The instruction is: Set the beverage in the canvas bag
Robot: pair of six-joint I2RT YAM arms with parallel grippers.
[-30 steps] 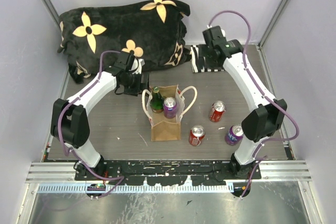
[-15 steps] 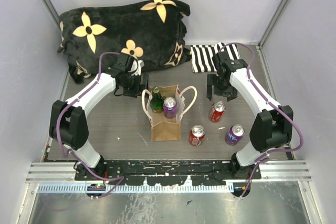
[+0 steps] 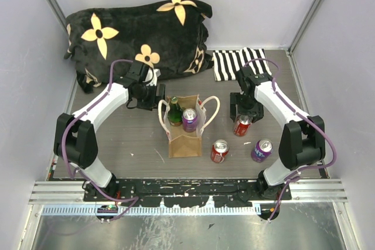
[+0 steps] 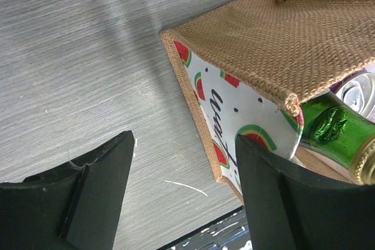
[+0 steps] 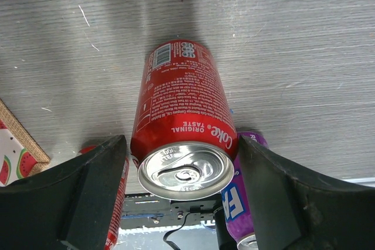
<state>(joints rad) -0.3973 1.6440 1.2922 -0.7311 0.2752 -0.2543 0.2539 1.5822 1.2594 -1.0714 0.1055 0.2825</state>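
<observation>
Two black fingers of the right gripper (image 5: 186, 171) stand spread wide on either side of an upright red cola can with a silver top (image 5: 183, 115), close to its sides; whether they touch it cannot be told, and the can stands on the grey wood-grain table (image 3: 129, 139). Nearer the arm bases, a purple aluminium can (image 3: 261, 150) and a second red soda can (image 3: 219, 151) stand upright, apart from each other. To the left of the flanked can sits the small tan-brown canvas bag with two cream loop handles (image 3: 184, 140), upright and open-mouthed; it holds a green glass bottle (image 3: 174, 113) and a purple drink can (image 3: 190, 119) side by side. The left gripper (image 3: 150, 94) hovers just beside the bag's far left corner, jaws apart and holding nothing; its wrist view shows the watermelon-printed outer side by one finger. Beyond lie a black plush cushion with tan flowers (image 3: 140, 33) and a black-and-white striped cloth (image 3: 237, 64).
</observation>
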